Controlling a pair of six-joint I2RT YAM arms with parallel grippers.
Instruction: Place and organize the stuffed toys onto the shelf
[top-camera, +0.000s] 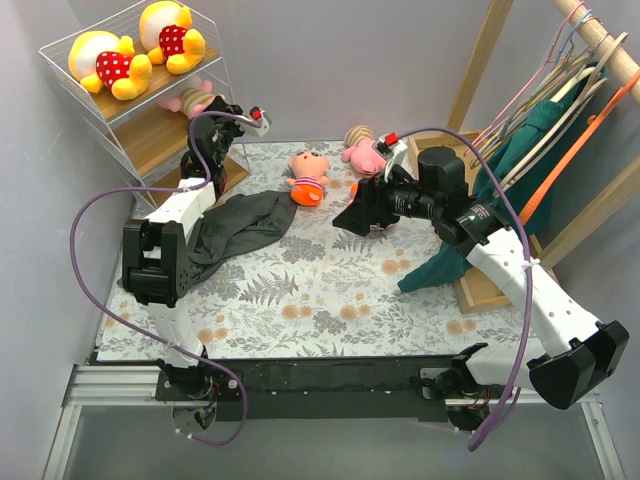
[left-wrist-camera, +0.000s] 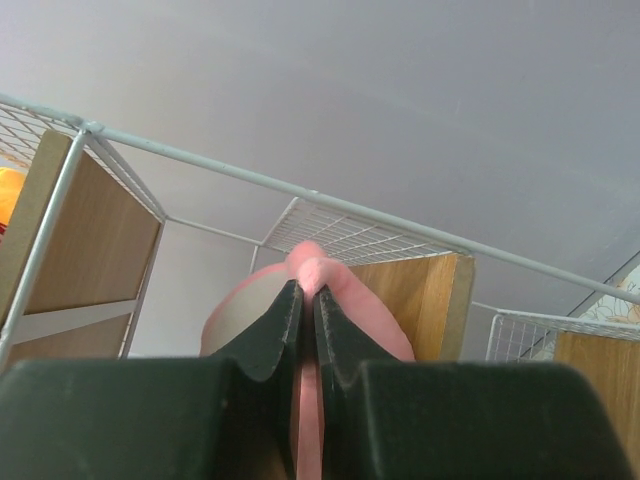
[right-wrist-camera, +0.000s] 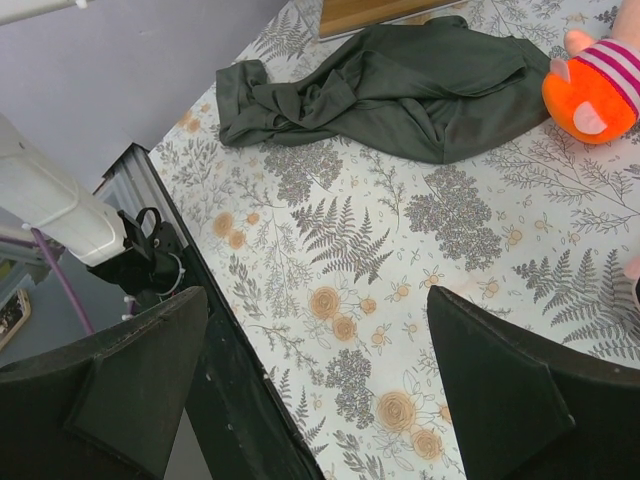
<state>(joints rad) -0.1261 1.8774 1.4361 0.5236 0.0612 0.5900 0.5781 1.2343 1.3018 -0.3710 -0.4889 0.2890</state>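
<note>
The white wire shelf (top-camera: 150, 140) stands at the far left. Two yellow bears (top-camera: 110, 65) (top-camera: 172, 32) lie on its top board. My left gripper (top-camera: 214, 112) is at the middle board, shut on a pink pig (top-camera: 188, 100). In the left wrist view the jaws (left-wrist-camera: 308, 292) pinch pink plush (left-wrist-camera: 372, 312), with the shelf's wire frame (left-wrist-camera: 300, 190) behind. A peach-orange doll (top-camera: 308, 176) and another pink pig (top-camera: 362, 148) lie on the table. My right gripper (top-camera: 356, 218) hangs open and empty above the table, right of the doll. The doll's orange part (right-wrist-camera: 592, 92) shows in the right wrist view.
A dark grey cloth (top-camera: 240, 226) lies crumpled on the floral table by the left arm, and shows in the right wrist view (right-wrist-camera: 400, 85). A wooden clothes rack (top-camera: 590, 60) with hangers and a teal garment (top-camera: 520, 150) stands on the right.
</note>
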